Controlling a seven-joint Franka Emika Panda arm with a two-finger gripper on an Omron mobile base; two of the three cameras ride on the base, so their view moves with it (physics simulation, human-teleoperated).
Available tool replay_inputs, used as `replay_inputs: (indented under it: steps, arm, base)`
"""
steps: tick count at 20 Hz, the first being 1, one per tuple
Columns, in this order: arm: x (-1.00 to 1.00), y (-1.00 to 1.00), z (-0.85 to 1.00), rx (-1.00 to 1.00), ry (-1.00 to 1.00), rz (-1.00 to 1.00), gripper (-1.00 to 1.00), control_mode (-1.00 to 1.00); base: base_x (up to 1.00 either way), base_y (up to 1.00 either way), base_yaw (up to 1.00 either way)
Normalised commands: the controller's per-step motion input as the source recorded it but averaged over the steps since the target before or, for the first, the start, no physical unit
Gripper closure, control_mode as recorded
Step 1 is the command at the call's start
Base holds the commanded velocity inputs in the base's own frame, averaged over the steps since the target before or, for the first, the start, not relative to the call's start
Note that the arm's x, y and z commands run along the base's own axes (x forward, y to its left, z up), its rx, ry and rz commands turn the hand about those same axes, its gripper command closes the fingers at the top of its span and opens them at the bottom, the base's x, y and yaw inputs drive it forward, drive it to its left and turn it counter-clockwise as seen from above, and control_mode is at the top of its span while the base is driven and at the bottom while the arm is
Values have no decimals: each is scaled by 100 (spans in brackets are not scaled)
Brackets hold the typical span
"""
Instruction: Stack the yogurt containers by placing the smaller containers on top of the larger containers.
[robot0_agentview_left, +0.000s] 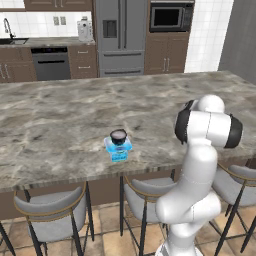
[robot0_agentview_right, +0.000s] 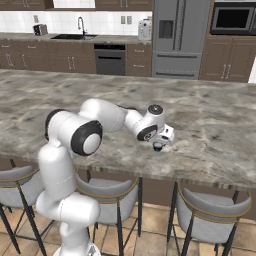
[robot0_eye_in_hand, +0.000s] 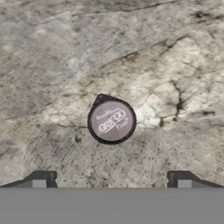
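A light-blue squarish tub (robot0_agentview_left: 119, 150), the larger container, stands on the marble counter (robot0_agentview_left: 60, 125) near its front edge. One small dark cup with a pale top (robot0_agentview_left: 118, 135) sits upright on that tub. Another tiny dark cup with a whitish lid (robot0_eye_in_hand: 111, 121) stands alone on the bare marble, and in the right base view this cup (robot0_agentview_right: 158, 146) is close to the front edge. My gripper (robot0_eye_in_hand: 111, 178) hangs straight above the lone cup, open, with its fingertips (robot0_eye_in_hand: 43, 178) wide apart and nothing between them. In the right base view my gripper (robot0_agentview_right: 160, 140) hovers just over the cup without touching it.
Grey stools (robot0_agentview_left: 52, 212) are tucked under the counter's near edge (robot0_agentview_right: 200, 179). The marble around the lone cup is bare. Cabinets, a fridge and a sink line the far wall behind the island.
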Motion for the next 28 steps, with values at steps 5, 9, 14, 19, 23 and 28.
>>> replay_inputs:
  steps: [5, 9, 14, 19, 23, 28]
  arm:
    - [20, -3, -13, 0, 0, 0, -100, -100]
    - [18, 0, -15, 0, 0, 0, -100, -100]
    - [17, 0, -17, 0, 0, 0, -100, -100]
    - [15, 0, -18, 0, 0, 0, -100, -100]
    - [14, 0, -16, 0, 0, 0, -100, -100]
    - [14, 0, -16, 0, 0, 0, -100, -100]
  base:
    - [0, 0, 0]
    - [0, 0, 0]
    - [0, 0, 0]
    - [0, 0, 0]
    - [0, 0, 0]
    - [0, 0, 0]
